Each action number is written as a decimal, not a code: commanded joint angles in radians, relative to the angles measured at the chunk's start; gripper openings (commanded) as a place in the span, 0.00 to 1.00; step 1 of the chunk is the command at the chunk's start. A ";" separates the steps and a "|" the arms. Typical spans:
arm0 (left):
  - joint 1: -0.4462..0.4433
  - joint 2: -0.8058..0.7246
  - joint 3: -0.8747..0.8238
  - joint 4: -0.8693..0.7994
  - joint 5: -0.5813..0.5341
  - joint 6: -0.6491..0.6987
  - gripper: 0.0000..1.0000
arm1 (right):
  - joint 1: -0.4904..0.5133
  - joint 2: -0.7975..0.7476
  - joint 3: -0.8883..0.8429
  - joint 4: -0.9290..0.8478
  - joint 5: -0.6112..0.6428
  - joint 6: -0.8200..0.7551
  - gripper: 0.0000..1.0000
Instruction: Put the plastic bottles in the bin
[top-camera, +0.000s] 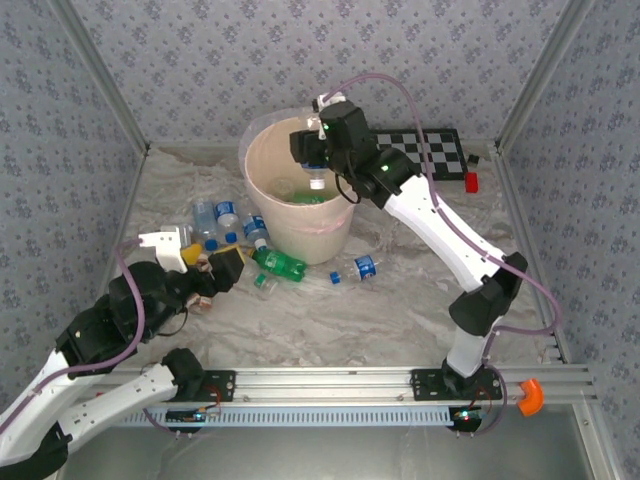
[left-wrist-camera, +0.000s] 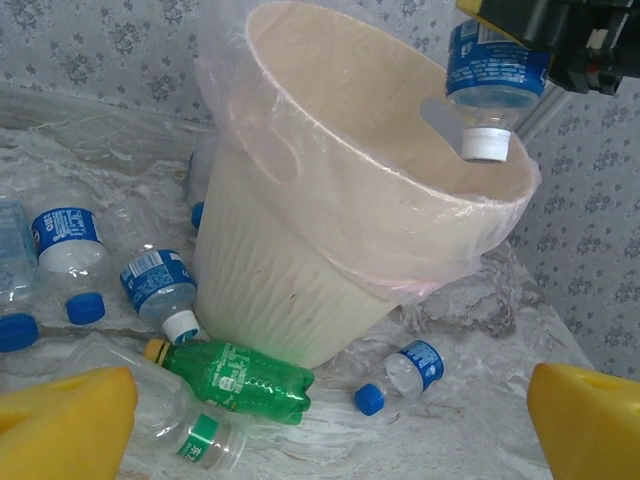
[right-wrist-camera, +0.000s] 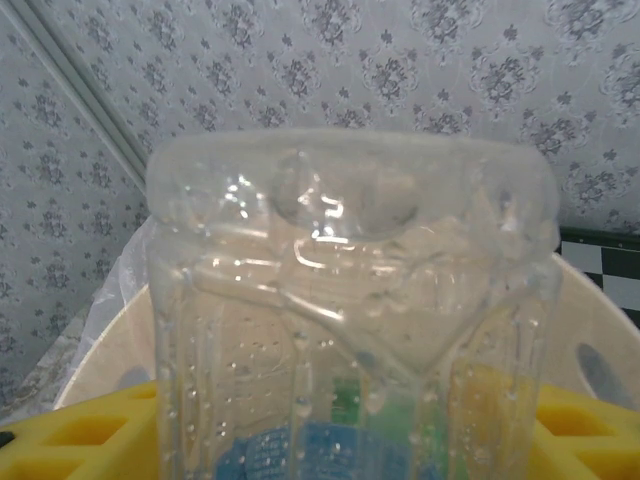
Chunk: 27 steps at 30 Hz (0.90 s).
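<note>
The bin stands upright, a peach-cream bucket with a clear liner folded over its rim, and everything here reads off it; the right gripper hangs directly over the bin's mouth, opening around a clear blue-labelled bottle with its white cap pointing down into the opening; from the right wrist the bottle's base bulges up between the yellow pads, the bin's rim curving behind; held neck-down and inside the rim line, the bottle looks set to drop cleanly in, so my read is that letting go is the step in hand; something green lies on the bin's floor, most likely bottles already delivered; the left gripper sits low to the left of the bin, jaws spread wide and grasping nothing, facing the litter at the bin's foot, probably lined up for the next pick; against the bin's near base lies a green bottle, yellow cap away from the bin; just nearer than that, a clear bottle with a green label; left of the bin a cluster of blue-labelled bottles lies on its sides; right of the base, one more small blue-capped bottle; plenty left to collect.
</note>
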 joint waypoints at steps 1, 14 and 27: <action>-0.007 -0.013 0.008 -0.013 0.002 0.026 1.00 | 0.018 0.032 0.074 -0.042 0.015 -0.035 0.67; -0.010 0.031 0.007 0.012 0.055 0.052 1.00 | 0.056 -0.054 -0.018 -0.012 0.038 -0.051 0.99; -0.007 0.155 0.011 0.093 0.188 0.069 1.00 | 0.037 -0.369 -0.402 0.097 0.056 -0.011 1.00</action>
